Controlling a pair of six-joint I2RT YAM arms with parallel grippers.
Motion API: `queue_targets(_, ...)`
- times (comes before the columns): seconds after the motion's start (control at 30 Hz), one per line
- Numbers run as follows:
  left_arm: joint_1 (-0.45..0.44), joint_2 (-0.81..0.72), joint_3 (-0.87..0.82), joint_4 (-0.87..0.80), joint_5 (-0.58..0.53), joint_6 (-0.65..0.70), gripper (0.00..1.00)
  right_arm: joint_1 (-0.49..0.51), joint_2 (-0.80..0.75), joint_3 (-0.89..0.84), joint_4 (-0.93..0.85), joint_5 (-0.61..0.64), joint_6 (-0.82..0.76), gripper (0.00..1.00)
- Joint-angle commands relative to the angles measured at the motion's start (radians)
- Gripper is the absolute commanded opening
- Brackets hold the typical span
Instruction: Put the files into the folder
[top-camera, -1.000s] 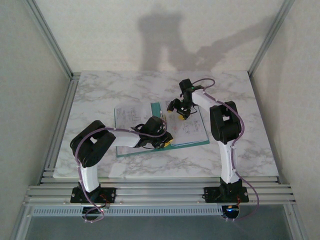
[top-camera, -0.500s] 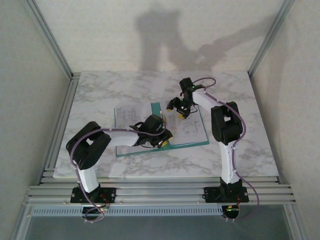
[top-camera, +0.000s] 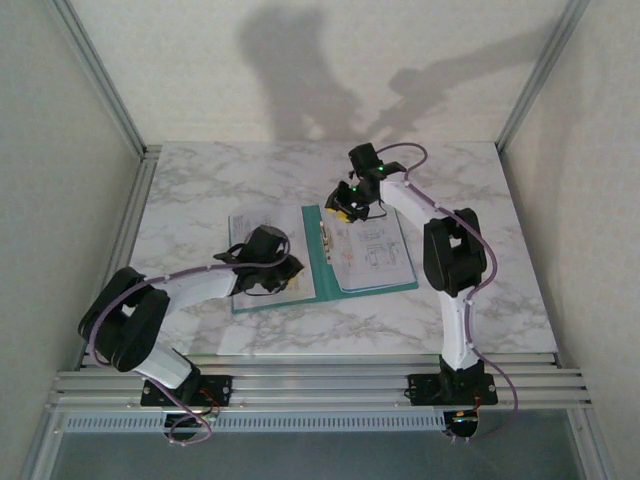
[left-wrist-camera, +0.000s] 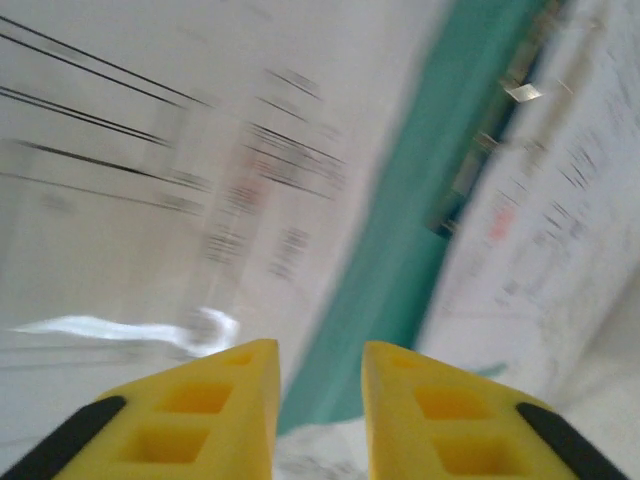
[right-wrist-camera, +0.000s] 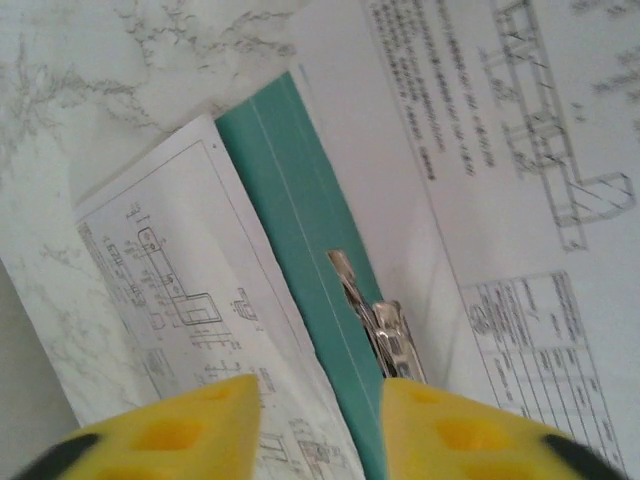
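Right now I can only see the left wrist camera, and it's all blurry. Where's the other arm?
Observer: The right gripper is over the far end of the folder, by its green middle strip.
Operator: Is it holding a paper?
Observer: No. Its own wrist view shows its fingers apart with nothing between them.
Operator: What's the shiny bit on the green?
Observer: A metal clip lying along the strip. It looks sharp in the right wrist view.
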Motion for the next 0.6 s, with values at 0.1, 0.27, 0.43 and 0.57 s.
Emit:
queue_targets(0.1, 0.115, -0.078, -0.100, -0.087, -0.044, 0.085, 0.15, 0.021, 0.147, 0.179, -0.045, 0.006, -0.007, 0.04)
queue_targets(0.27, 0.141, -0.078, -0.135, -0.091, -0.061, 0.095, 0.13, 0.029, 0.245, 0.295, -0.105, 0.017, -0.020, 0.01)
queue_targets(0.43, 0.145, -0.077, -0.158, -0.080, -0.066, 0.089, 0.13, 0.039, 0.311, 0.379, -0.162, 0.023, -0.043, 0.01)
queue_targets(0.57, 0.145, -0.075, -0.166, -0.069, -0.063, 0.082, 0.13, 0.042, 0.328, 0.385, -0.175, 0.016, -0.052, 0.01)
